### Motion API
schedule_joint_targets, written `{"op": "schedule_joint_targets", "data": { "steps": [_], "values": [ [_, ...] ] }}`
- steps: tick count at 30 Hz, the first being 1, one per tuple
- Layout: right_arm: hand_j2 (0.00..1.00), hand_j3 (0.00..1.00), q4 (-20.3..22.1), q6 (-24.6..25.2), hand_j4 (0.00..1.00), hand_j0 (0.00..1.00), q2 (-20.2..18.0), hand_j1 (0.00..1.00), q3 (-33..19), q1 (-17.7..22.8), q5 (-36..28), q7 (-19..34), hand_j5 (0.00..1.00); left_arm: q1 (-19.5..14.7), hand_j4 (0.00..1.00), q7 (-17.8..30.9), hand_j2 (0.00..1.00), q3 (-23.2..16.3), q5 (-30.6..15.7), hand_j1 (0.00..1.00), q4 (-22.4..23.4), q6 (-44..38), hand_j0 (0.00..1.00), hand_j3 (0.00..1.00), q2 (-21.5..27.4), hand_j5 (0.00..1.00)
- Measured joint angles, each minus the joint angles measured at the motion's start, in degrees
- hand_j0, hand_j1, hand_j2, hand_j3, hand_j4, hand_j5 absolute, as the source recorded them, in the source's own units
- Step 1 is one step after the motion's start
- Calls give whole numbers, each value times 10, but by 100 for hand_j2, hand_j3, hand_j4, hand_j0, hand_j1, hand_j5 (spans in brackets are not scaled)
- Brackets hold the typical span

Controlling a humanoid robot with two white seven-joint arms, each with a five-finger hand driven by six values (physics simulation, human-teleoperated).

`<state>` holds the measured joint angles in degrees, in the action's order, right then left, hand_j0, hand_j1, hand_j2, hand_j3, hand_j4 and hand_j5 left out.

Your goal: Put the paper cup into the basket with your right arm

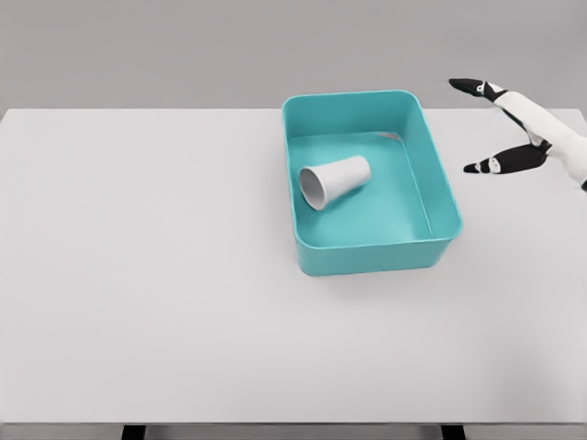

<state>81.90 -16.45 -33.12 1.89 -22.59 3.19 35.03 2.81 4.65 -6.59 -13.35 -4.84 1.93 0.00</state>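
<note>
Nearest my camera is the front edge of the white table, with dark leg tops just showing beneath it at the bottom of the view. The tabletop is matte and fills most of the picture; behind it I see only a flat grey wall.

Right of centre sits the teal basket, a rectangular tub with rounded corners and plain walls, its far rim close to the table's back edge. Nothing lies between it and my right hand, which hangs just off the basket's right side, above the table's far right part, clear of the rim. Its fingers are spread wide and hold nothing; two dark-tipped fingers point left toward the basket.

The paper cup lies on its side on the basket floor, in the left half. It is white, tapered, with its open mouth turned toward the lower left.
</note>
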Motion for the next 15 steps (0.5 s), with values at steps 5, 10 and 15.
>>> {"op": "schedule_joint_targets", "data": {
  "steps": [5,10,15],
  "values": [
    [100,100,-11,1,100,100,-1,100,-17,1,-9,0,100,0,100,0,100,0,0,100,0,0,100,100,0,100],
    [100,100,-17,0,100,100,3,100,-21,-1,-11,0,100,0,100,0,100,0,0,100,0,0,100,100,0,100],
    [100,100,-18,3,100,100,6,100,-22,-1,-12,0,100,0,100,0,100,0,0,100,0,0,100,100,0,100]
  ]
}}
